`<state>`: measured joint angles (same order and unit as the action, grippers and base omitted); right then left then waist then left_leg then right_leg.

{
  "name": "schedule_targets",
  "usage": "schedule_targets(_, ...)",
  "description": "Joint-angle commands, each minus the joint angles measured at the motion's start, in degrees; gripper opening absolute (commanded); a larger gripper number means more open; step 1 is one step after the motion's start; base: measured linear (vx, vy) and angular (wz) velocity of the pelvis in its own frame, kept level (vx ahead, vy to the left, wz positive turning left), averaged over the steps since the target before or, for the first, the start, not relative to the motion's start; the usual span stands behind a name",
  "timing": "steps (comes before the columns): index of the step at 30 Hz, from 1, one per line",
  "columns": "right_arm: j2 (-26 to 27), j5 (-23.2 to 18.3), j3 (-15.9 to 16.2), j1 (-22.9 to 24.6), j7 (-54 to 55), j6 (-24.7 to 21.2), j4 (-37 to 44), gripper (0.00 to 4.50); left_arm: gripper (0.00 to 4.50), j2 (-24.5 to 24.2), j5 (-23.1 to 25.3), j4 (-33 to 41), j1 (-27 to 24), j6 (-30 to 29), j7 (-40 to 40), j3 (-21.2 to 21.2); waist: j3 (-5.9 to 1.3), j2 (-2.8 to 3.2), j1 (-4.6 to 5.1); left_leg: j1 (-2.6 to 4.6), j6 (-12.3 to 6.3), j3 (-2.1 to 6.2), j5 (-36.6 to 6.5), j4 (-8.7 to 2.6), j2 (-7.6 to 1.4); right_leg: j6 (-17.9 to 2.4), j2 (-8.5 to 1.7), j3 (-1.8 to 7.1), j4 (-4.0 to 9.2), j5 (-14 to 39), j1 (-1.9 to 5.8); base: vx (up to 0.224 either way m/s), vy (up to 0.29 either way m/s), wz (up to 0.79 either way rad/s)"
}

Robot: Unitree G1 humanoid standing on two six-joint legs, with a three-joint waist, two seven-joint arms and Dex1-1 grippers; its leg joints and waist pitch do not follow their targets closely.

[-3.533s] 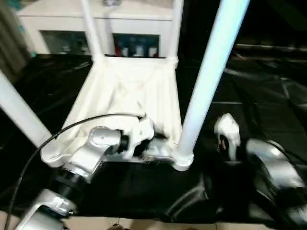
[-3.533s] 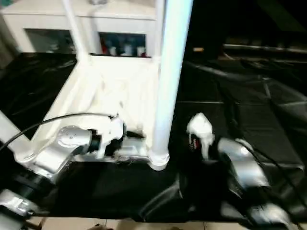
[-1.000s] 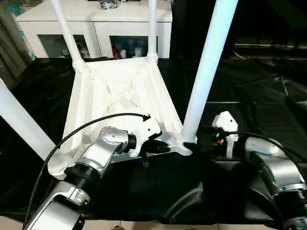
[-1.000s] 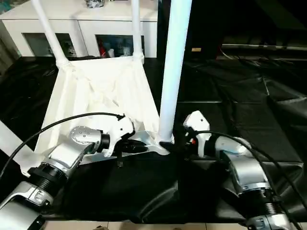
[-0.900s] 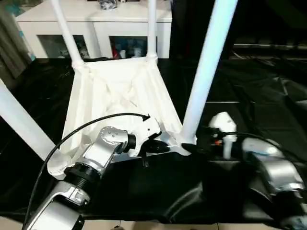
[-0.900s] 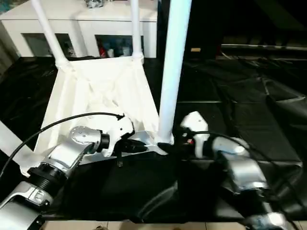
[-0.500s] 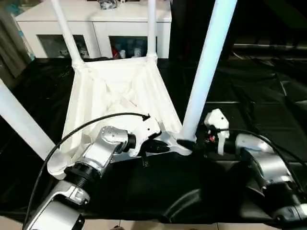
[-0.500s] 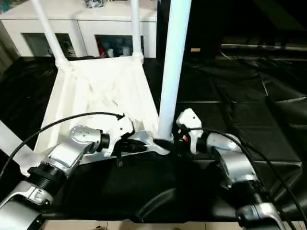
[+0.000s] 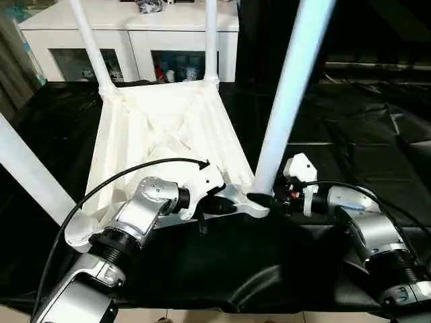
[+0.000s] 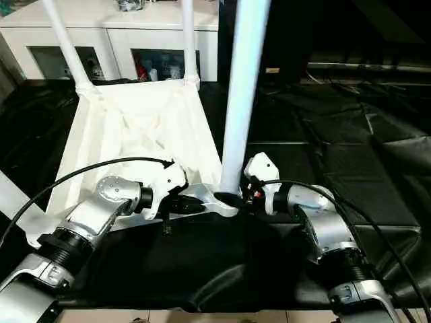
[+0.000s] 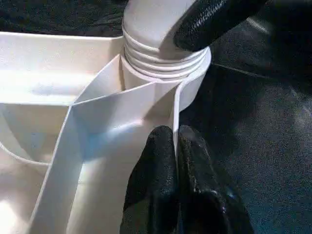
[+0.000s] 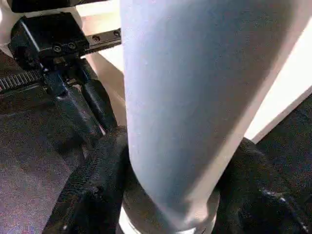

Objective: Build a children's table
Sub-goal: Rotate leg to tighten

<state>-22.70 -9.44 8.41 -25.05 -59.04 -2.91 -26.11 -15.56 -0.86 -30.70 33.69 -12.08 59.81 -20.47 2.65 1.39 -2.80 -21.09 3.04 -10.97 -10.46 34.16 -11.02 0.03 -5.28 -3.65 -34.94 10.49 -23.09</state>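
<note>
Children's table (image 9: 165, 128) lies upside down on a black sheet (image 9: 350, 121) in the left eye view, ribbed underside up, with its legs standing upward. The left gripper (image 9: 214, 204) is at the near edge of the top, and the near right leg (image 9: 289, 94) rises just beside it. The right gripper (image 9: 264, 200) is at the foot of this leg, on the other side from the left gripper. A white cabinet (image 9: 135, 40) with glass doors stands beyond the table.

In the right eye view, the same leg (image 10: 241, 94) stands between the two grippers, in its corner socket (image 10: 225, 200).

In the left wrist view, the left gripper's fingers (image 11: 156, 180) are clenched on the thin edge wall of the top, just before the socket (image 11: 165, 68).

In the right wrist view, the right gripper's black fingers (image 12: 97, 180) lie on both sides of the leg (image 12: 195, 97) and grasp it just above the socket.
</note>
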Motion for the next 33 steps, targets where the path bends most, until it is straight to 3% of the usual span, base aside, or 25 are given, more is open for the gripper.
schedule_targets(1,0.0,0.7,0.9,0.2,-0.7,-0.6,-1.8,2.24,0.0,-0.8,0.5,-1.2,-0.6,-0.3,0.0,0.4,-3.1,-1.16,-0.16,0.3,-2.82,0.93,-15.4,-4.3,-1.91,-11.1,-2.91,2.25,5.28,20.2,2.39,0.0,0.0,0.0)
schedule_targets(10,1.7,0.9,-1.4,0.1,4.7,-0.8,-5.3,2.09,0.0,0.2,0.0,-1.9,-0.4,-1.4,-2.6,1.8,-2.95,-1.05,0.15,0.37,-2.2,0.98,-17.2,-4.45,-1.87,-10.9,-2.96,2.19,5.58,22.2,2.18,0.0,0.0,0.0)
schedule_targets(11,3.1,0.9,-2.7,-0.2,8.4,-0.6,-7.4,2.09,0.0,1.3,0.4,-2.7,-0.2,-1.5,-5.5,2.4,-2.84,-0.8,0.36,0.33,-1.7,1.15,-18.0,-4.58,-1.85,-10.6,-2.97,2.1,5.63,23.5,2.21,0.0,0.0,0.0)
schedule_targets(14,6.0,1.0,-4.8,-0.2,15.9,-0.6,-10.9,2.06,0.0,4.1,1.0,-4.6,0.3,-2.2,-11.3,3.4,-2.69,-0.94,1.05,0.59,-0.74,1.25,-20.4,-4.57,-1.64,-9.3,-2.97,1.89,6.22,28.0,1.88,0.0,0.0,0.0)
schedule_targets(15,7.6,1.3,-5.4,-0.2,19.4,-0.7,-11.6,2.06,0.0,5.2,1.2,-5.2,0.5,-2.6,-13.5,3.8,-2.71,-0.75,1.28,0.32,-0.51,1.52,-20.6,-4.68,-1.53,-8.4,-2.97,1.67,6.2,29.5,2.17,0.0,0.0,0.0)
schedule_targets(17,11.5,2.1,-6.5,-0.4,28.8,-1.2,-13.5,2.05,0.0,9.4,2.3,-7.7,1.7,-3.9,-21.5,4.6,-2.54,-0.93,1.64,0.7,-0.19,1.51,-22.3,-4.6,-1.46,-6.5,-2.99,1.51,7.05,33.5,1.6,0.0,0.0,0.0)
schedule_targets(18,12.5,2.7,-6.7,-0.7,31.5,-1.1,-13.9,2.04,0.0,10.6,2.6,-8.5,2.1,-3.9,-23.7,4.8,-2.7,-0.78,1.71,0.89,-0.02,1.6,-22.2,-4.62,-1.42,-6.5,-3.04,1.52,7.15,33.0,1.52,0.0,0.0,0.0)
schedule_targets(20,14.1,3.4,-6.9,-1.2,35.3,-1.0,-14.6,2.04,0.0,12.2,2.9,-9.3,2.8,-4.1,-26.3,5.1,-2.76,-0.77,2.05,0.6,-0.24,1.77,-22.4,-4.94,-1.45,-6.3,-2.92,1.28,7.13,32.1,1.8,0.0,0.0,0.0)
schedule_targets(22,16.9,4.4,-7.0,-2.3,41.1,-1.3,-15.8,2.04,0.0,14.9,3.5,-10.8,3.9,-3.6,-30.8,5.5,-2.79,-0.36,2.45,0.92,-0.22,1.76,-23.6,-5.0,-1.38,-6.4,-2.79,1.23,7.43,31.7,1.36,0.0,0.0,0.0)
schedule_targets(23,18.1,4.6,-7.1,-3.0,42.9,-1.8,-16.3,2.04,0.0,15.9,3.6,-11.2,4.4,-3.6,-31.7,5.5,-2.94,-0.47,2.7,0.89,-0.4,1.82,-24.1,-5.06,-1.38,-6.6,-2.82,1.19,7.47,30.9,1.53,0.0,0.0,0.0)
schedule_targets(25,19.2,5.0,-6.7,-4.0,43.8,-1.5,-17.1,2.04,0.0,16.7,4.0,-11.9,4.9,-3.3,-32.6,5.5,-3.04,-0.43,2.7,0.58,-0.92,1.88,-23.7,-5.36,-1.47,-6.8,-2.83,1.08,7.44,28.6,1.94,0.0,0.0,0.0)
schedule_targets(30,19.6,4.6,-5.9,-4.5,39.9,1.0,-16.4,2.04,0.0,15.5,5.1,-13.2,5.4,-1.4,-30.8,4.7,-2.95,-0.58,2.59,0.7,-1.68,1.61,-24.6,-5.31,-1.35,-7.2,-2.94,1.36,7.68,28.1,1.63,0.0,0.0,0.0)
schedule_targets(31,19.4,4.2,-5.9,-4.4,38.3,1.4,-15.5,2.6,0.0,15.0,5.5,-13.3,5.4,-0.7,-29.8,4.3,-2.96,-0.76,2.49,0.63,-2.13,1.54,-24.1,-5.29,-1.34,-7.2,-2.96,1.41,7.7,28.1,1.7,0.0,0.0,0.0)
schedule_targets(33,17.4,3.2,-6.5,-4.5,35.5,1.4,-13.4,2.74,0.0,13.0,6.4,-13.1,5.1,0.7,-26.3,2.9,-3.06,-0.94,2.31,0.71,-2.48,1.39,-23.1,-5.21,-1.37,-7.3,-3.07,1.55,7.7,27.7,1.67,0.0,0.0,0.0)
